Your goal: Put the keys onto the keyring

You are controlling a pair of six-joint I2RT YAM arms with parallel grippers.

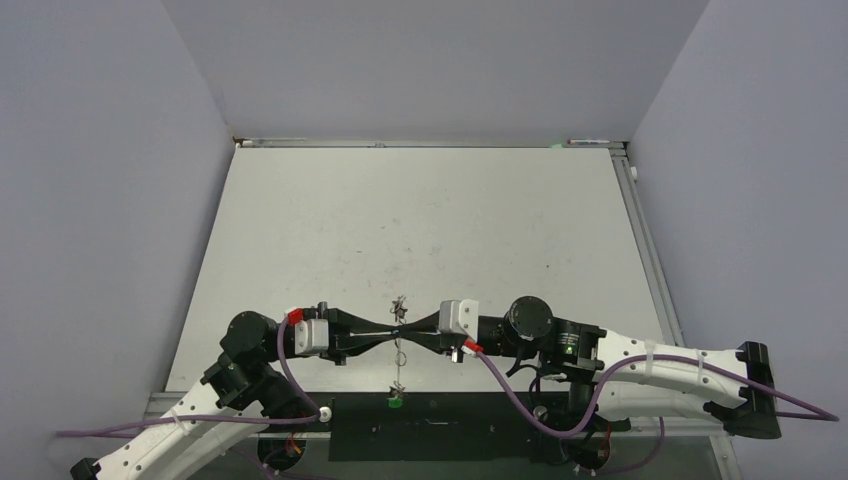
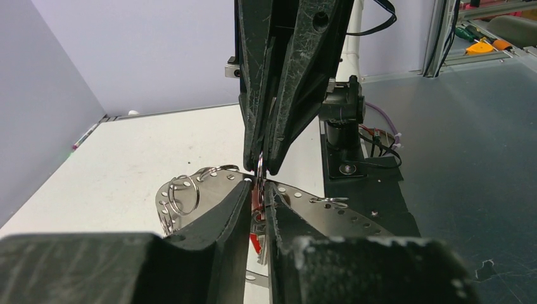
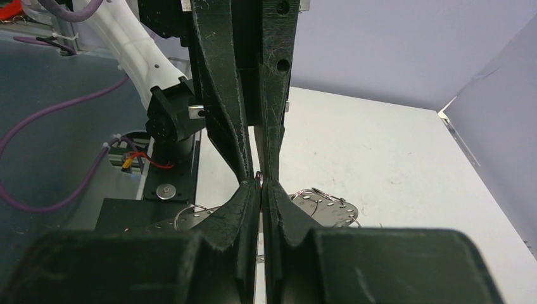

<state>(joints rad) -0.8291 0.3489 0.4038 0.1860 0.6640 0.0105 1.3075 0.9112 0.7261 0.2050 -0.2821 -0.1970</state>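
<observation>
Held the red-tagged key (image 2: 256, 197) in the closed left gripper (image 1: 385, 331), nose to nose with the right gripper (image 1: 412, 331) clamped on the keyring (image 1: 398, 353), perforated metal plate crosswise to both, equally near either.

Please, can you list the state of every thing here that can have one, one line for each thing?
left gripper: shut, apparently pinching the red-tagged key.
right gripper: shut on the keyring wire.
keyring: held where the two gripper tips meet.
red-tagged key: between the left gripper's fingers, mostly hidden.
green-tagged key: not gripped, at the plate's lower end.
</observation>
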